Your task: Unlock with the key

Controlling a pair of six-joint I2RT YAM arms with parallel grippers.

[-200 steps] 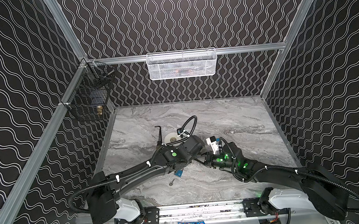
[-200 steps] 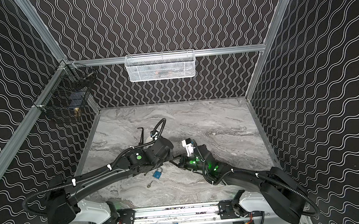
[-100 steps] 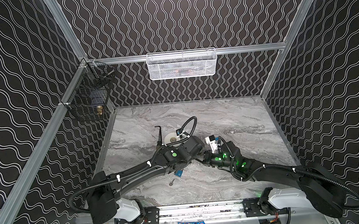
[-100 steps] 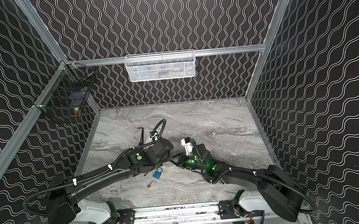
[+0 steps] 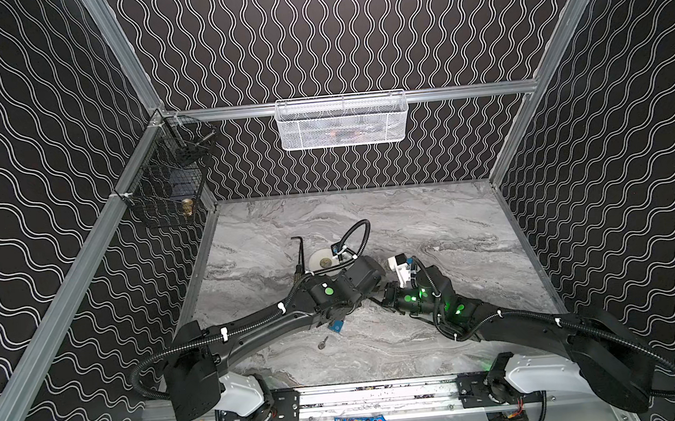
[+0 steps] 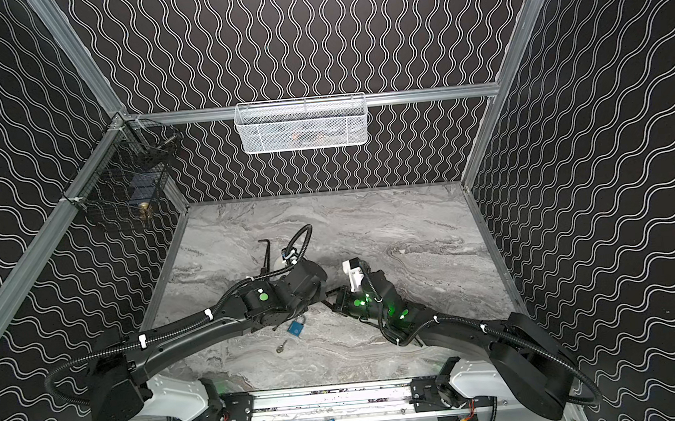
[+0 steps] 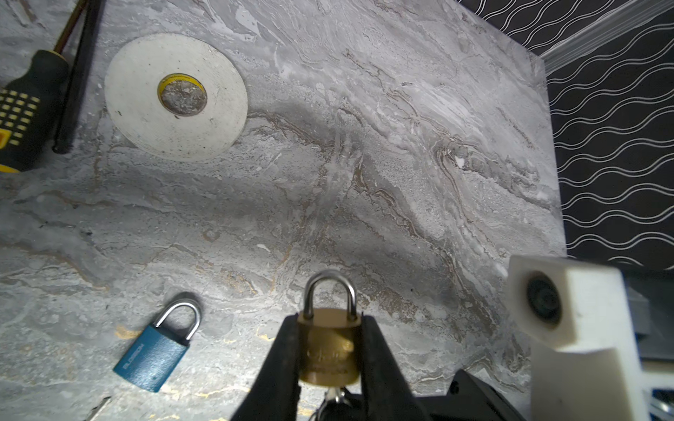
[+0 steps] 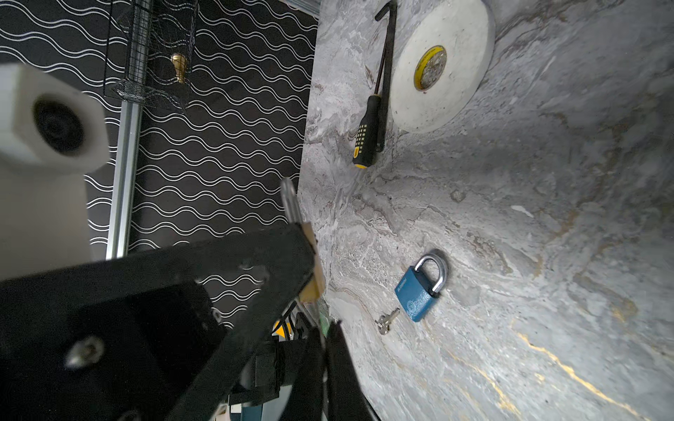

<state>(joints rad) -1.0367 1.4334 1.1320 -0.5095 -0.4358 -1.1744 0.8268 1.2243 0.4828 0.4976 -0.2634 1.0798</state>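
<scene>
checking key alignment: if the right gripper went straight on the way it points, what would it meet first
Probably the bottom of the brass padlock held in the left gripper, ahead of the right gripper; the gap is unclear.

Arms (image 5: 254, 331) low, converging, left end effector (image 7: 330, 322) gripping, right end effector (image 8: 325, 330) seemingly closed.

table (image 6: 412, 221): loose padlock (image 6: 296, 327), loose key (image 6: 281, 345) before it | held padlock (image 7: 328, 346) above
</scene>
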